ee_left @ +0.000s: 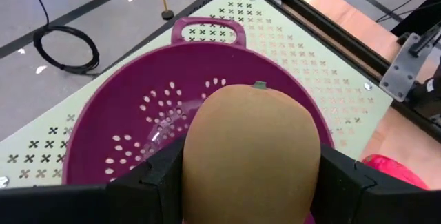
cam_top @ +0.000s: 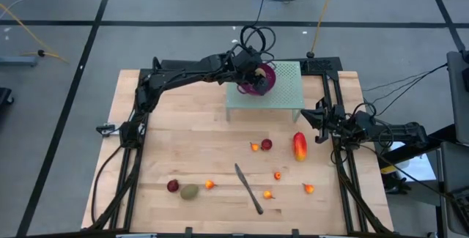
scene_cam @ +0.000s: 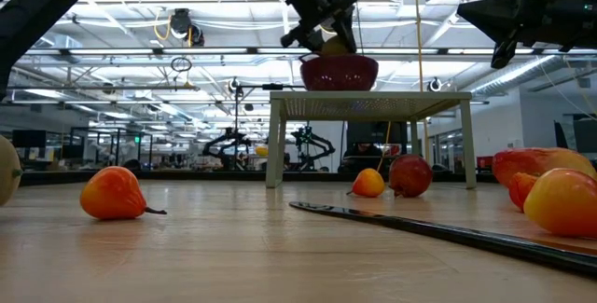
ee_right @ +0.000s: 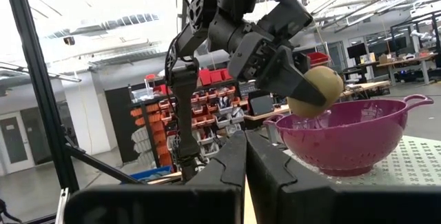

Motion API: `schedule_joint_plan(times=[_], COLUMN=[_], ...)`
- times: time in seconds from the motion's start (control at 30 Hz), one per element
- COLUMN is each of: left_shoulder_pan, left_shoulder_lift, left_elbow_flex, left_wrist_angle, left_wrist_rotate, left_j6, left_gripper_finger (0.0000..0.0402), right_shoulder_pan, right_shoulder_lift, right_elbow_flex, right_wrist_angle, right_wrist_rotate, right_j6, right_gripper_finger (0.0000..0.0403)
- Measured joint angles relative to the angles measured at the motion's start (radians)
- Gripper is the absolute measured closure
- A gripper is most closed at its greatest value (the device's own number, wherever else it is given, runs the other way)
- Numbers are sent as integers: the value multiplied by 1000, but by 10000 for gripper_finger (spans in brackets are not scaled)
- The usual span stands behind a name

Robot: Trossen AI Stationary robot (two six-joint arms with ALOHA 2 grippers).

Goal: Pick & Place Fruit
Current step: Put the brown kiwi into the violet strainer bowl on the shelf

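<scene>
I am holding a kiwi (ee_left: 251, 155) in the left hand (ee_left: 251, 182), its fingers (ee_left: 155, 179) clamped on both sides of the fruit. Directly under the hand the purple bowl (ee_left: 124, 114) is sitting open, and the kiwi is hanging over its hollow, clear of the bottom as far as I can tell. The bowl is resting on a perforated stand (cam_top: 282, 95) at the far side of the surface (cam_top: 183, 132).

From the right wrist camera I am seeing the same kiwi (ee_right: 315, 92) above the bowl (ee_right: 351, 138), pinched in the left hand (ee_right: 303, 89). My right hand (cam_top: 316, 117) is waiting to the right of the stand, at the surface's right edge, its fingers (ee_right: 227, 172) pressed together on nothing.

Nearer me than the stand, the rest of the fruit is lying spread on the wood. A mango (cam_top: 300, 146) is lying just in front of the right hand. Left of it, a dark red fruit (cam_top: 267, 144) is lying next to a tiny orange one (cam_top: 254, 147). Nearer still, three more orange ones (cam_top: 278, 175) are lying around a knife (cam_top: 248, 188), which is lying at a slant. Well to the left of the knife, a second kiwi (cam_top: 190, 191) is lying between another dark red fruit (cam_top: 172, 186) and an orange one (cam_top: 209, 184).
</scene>
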Motion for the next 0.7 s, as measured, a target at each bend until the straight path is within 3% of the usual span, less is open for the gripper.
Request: schedule_joint_plan(times=[0.7], left_shoulder_pan=[-17], left_shoulder_lift=[8], left_elbow_flex=[-1], left_wrist_angle=[-38], left_wrist_rotate=[-18], left_j6=[-9], left_gripper_finger=[179], right_shoulder_pan=[0], right_shoulder_lift=[0], right_elbow_flex=[0], right_wrist_angle=[0], right_wrist_rotate=[0], right_j6=[-1], right_gripper_finger=[403])
